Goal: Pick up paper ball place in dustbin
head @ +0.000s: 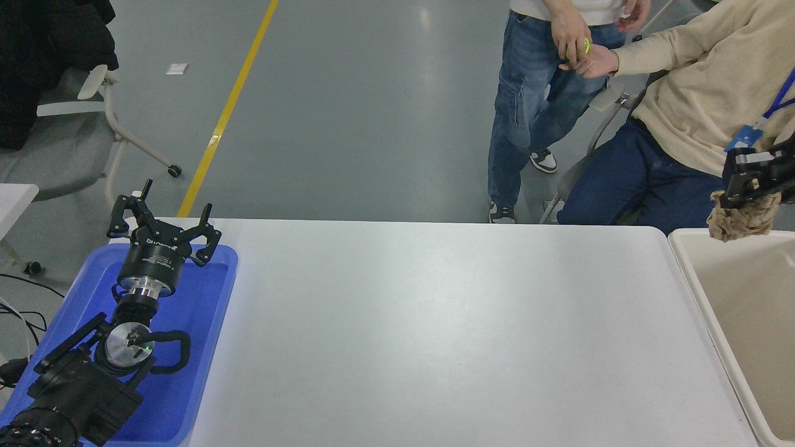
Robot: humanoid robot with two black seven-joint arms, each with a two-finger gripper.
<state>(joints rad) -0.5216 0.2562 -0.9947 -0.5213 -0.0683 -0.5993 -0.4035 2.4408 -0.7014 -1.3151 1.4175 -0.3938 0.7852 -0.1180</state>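
Note:
My right gripper [745, 197] comes in from the right edge and is shut on the tan crumpled paper ball [742, 222]. It holds the ball in the air over the far rim of the beige dustbin [689, 279], which stands at the table's right end. My left gripper [163, 218] is open and parked over the blue tray at the lower left.
The blue tray [214, 310] lies at the table's left end under my left arm. Two people are at the far right side; their hands meet around a yellow-green tennis ball [586, 45]. A grey chair [74, 136] stands at the far left.

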